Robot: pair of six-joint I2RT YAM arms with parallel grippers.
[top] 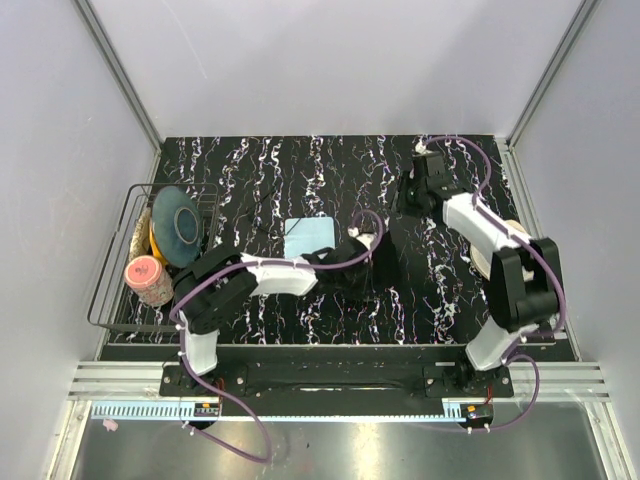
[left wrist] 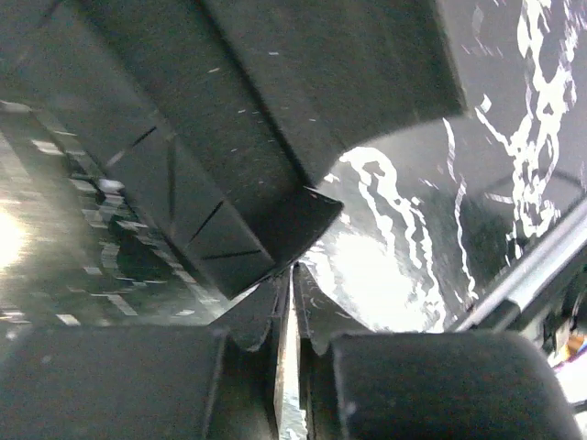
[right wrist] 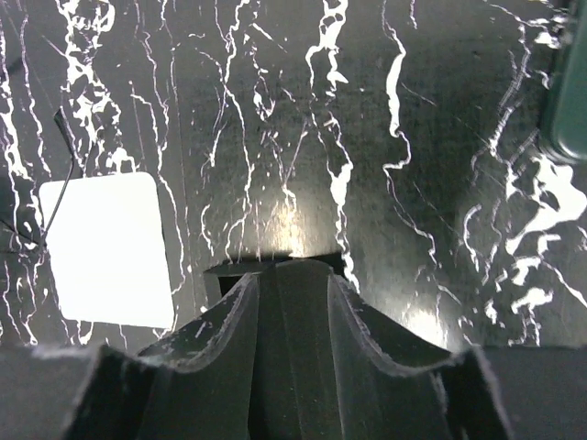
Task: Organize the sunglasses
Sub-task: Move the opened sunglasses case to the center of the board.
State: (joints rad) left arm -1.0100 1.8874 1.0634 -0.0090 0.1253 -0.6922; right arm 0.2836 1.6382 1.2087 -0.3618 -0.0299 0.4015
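Observation:
A black folding case [top: 400, 255] stands in the middle of the black marbled table. My left gripper [top: 372, 243] meets it from the left. In the left wrist view the jaws [left wrist: 293, 270] are pinched almost together on a corner of the case [left wrist: 211, 137]. My right gripper [top: 408, 202] comes down on the case's far end, and its jaws [right wrist: 293, 266] are shut on a dark panel of the case [right wrist: 293, 357]. Thin dark wire-like lines [right wrist: 55, 137] next to a pale cloth [right wrist: 105, 247] may be the sunglasses; I cannot tell.
The pale blue cloth [top: 308, 237] lies flat left of the case. A wire dish rack [top: 115, 290] at the left edge holds a teal plate [top: 178, 225] and a pink cup [top: 148, 278]. A pale round thing [top: 483, 255] sits behind the right arm.

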